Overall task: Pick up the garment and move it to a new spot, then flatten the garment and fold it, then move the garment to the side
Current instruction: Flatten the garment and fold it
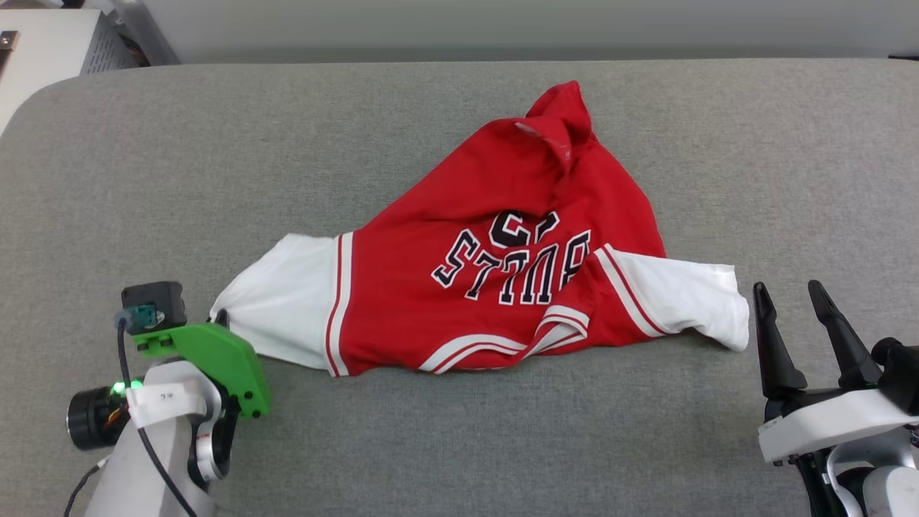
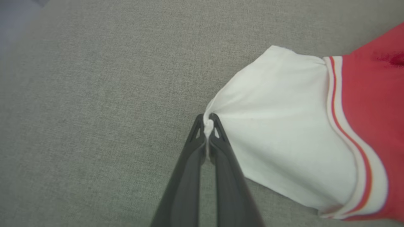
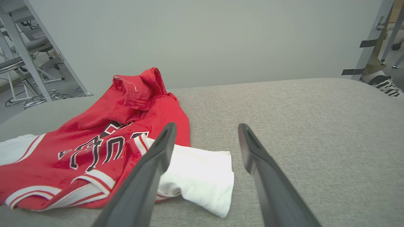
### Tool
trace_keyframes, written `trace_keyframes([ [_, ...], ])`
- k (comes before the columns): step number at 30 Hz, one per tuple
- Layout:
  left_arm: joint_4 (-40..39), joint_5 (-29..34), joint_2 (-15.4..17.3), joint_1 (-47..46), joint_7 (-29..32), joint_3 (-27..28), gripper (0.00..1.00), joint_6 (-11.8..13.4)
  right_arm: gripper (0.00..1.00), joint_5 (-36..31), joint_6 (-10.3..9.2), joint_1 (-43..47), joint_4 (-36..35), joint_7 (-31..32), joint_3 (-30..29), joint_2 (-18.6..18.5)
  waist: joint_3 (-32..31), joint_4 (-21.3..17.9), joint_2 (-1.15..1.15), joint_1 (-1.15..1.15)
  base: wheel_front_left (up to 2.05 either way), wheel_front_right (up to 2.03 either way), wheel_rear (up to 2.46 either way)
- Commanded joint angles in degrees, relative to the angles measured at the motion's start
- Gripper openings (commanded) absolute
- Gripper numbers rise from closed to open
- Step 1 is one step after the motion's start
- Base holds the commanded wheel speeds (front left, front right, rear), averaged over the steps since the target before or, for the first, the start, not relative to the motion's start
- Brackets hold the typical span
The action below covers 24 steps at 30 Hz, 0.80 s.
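Nearest, at the left sleeve of the garment (image 1: 502,215): left gripper (image 2: 206,121), fingers pressed together on a pinch of the white cuff edge. In the head view, mostly hidden behind its own green bracket (image 1: 215,352), with one dark tip peeking out beside the sleeve. Just off the garment's right sleeve: right gripper (image 1: 790,291), fingers spread wide, holding nothing, clear of the cloth. Between them, lying crumpled on the grey padded table (image 1: 431,445), print up and upside down, "BULLS" legible, number half swallowed by a fold. Farthest, red cloth bunched into a peak, underside concealed.
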Motion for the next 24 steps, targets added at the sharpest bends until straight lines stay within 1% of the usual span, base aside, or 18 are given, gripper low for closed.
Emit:
trace_keyframes([
  [1,-0.27,-0.75,0.54,1.51,-0.13,0.74,0.00,0.56,1.00,-0.35,-0.05,0.35,0.32,0.47,-0.19,0.02,-0.61,0.81,0.00,0.00,0.00,0.00,0.00],
  [7,1.32,-3.11,-0.39,4.97,3.59,0.32,0.00,-0.04,1.00,-0.66,-0.05,0.39,1.08,2.71,-0.47,0.11,-1.01,1.84,0.00,0.00,0.00,0.00,0.00],
  [8,1.55,-3.19,-0.53,5.14,3.85,0.12,0.43,-0.04,1.00,-0.69,-0.05,0.39,1.17,2.98,-0.51,0.12,-1.12,1.98,0.00,0.00,0.00,0.00,0.00],
  [9,1.68,-3.16,-0.61,5.15,3.83,-0.02,1.00,0.00,1.00,-0.70,-0.05,0.42,1.27,3.23,-0.54,0.14,-1.25,2.09,0.00,0.00,0.00,0.00,0.00],
  [11,1.70,-2.98,-0.88,4.98,2.94,-0.23,1.00,0.14,1.00,-0.71,-0.05,0.60,1.49,3.80,-0.65,0.17,-1.65,2.41,0.00,0.00,0.00,0.00,0.00],
  [14,0.82,-2.54,-1.22,4.36,-0.06,-0.25,1.00,0.25,1.00,-0.79,-0.05,1.06,1.74,4.64,-0.77,0.00,-2.54,3.01,0.00,0.00,0.00,0.00,0.00],
  [17,-0.81,-1.95,-1.31,3.93,-4.55,-0.57,1.00,-0.74,1.00,-0.70,-0.05,1.22,1.81,5.45,-1.09,-0.35,-3.53,3.55,0.00,0.00,0.00,0.00,0.00],
  [19,-2.27,-1.73,-1.37,3.98,-7.84,-1.69,1.00,-3.05,1.00,-0.70,-0.05,1.38,1.64,6.04,-1.28,-0.65,-4.27,4.01,0.00,0.00,0.00,0.00,0.00],
  [21,-3.70,-1.53,-1.58,4.16,-11.75,-2.29,1.00,-4.71,1.00,-0.68,-0.05,1.55,1.33,6.76,-1.51,-0.97,-4.90,4.61,0.00,0.00,0.00,0.00,0.00],
  [24,-6.15,-0.11,-1.57,4.64,-19.41,-4.84,1.00,-8.80,1.00,-0.51,-0.05,1.84,0.90,8.77,-1.62,-1.85,-5.79,5.62,0.00,0.00,0.00,0.00,0.00],
])
